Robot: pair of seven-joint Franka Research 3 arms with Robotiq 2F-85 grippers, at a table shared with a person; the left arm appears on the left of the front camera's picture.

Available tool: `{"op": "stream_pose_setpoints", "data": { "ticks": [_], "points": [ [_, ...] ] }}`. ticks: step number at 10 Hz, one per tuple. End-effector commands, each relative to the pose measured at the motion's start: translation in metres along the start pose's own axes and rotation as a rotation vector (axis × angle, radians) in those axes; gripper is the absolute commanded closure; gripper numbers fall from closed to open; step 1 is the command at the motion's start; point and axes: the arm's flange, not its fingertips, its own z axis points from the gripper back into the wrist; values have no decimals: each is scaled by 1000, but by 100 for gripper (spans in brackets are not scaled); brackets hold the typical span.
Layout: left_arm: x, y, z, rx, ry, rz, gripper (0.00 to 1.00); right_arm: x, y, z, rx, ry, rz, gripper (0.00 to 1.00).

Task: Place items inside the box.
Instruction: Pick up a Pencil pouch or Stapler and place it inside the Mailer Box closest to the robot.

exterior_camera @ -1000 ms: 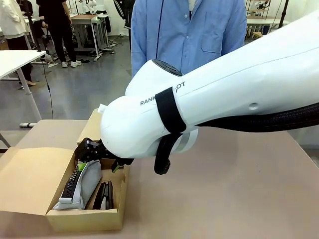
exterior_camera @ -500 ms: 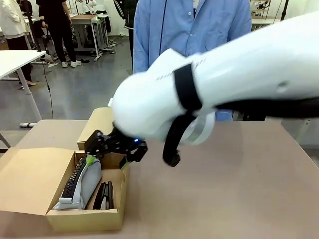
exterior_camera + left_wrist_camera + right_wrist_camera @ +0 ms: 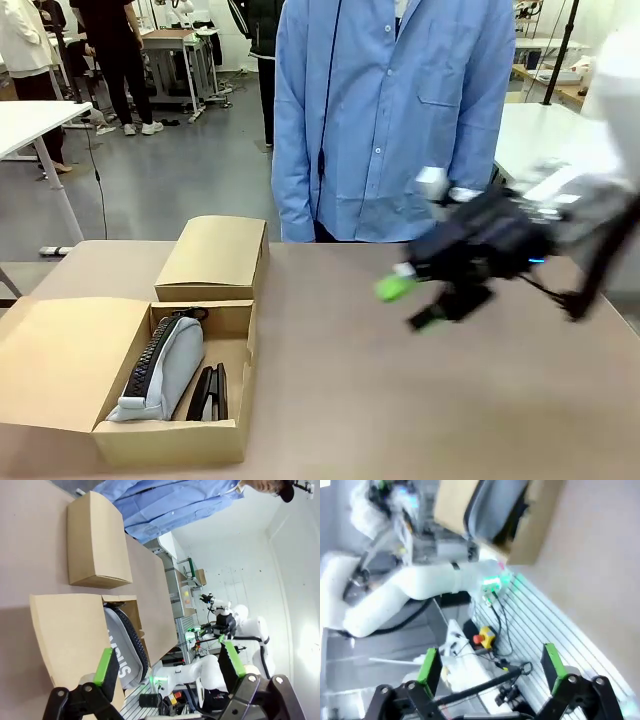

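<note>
Grey pencil case (image 3: 165,370) is lying in the box (image 3: 170,440); your right gripper (image 3: 411,304) is hanging open, empty; slow before grasping.

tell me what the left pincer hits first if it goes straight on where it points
The left pincer would likely pass above the open box and hit nothing on the table; the grey pencil case lies below its path. Depth is unclear.

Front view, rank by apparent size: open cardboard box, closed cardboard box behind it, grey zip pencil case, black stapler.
1. Open cardboard box, flap included.
2. Closed cardboard box; farther back, so likely understated.
3. Grey zip pencil case.
4. Black stapler, clearly smallest.
</note>
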Motion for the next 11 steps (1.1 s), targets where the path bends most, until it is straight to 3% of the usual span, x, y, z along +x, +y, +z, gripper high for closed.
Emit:
{"op": "stream_pose_setpoints", "data": {
  "ticks": [1, 4, 7, 8, 11],
  "points": [
    [1, -1, 0, -20, -10, -18, 0, -40, -67, 49, 49, -106, -154, 0],
    [1, -1, 0, -20, -10, -18, 0, -85, -141, 118, 211, -240, -240, 0],
    [1, -1, 0, -20, -10, -18, 0, -147, -178, 142, 256, -426, -305, 0],
    [1, -1, 0, -20, -10, -18, 0, -69, -163, 189, 242, -320, -299, 0],
    [1, -1, 0, -20, -10, -18, 0, -69, -163, 189, 242, -320, -299, 0]
  ]
}}
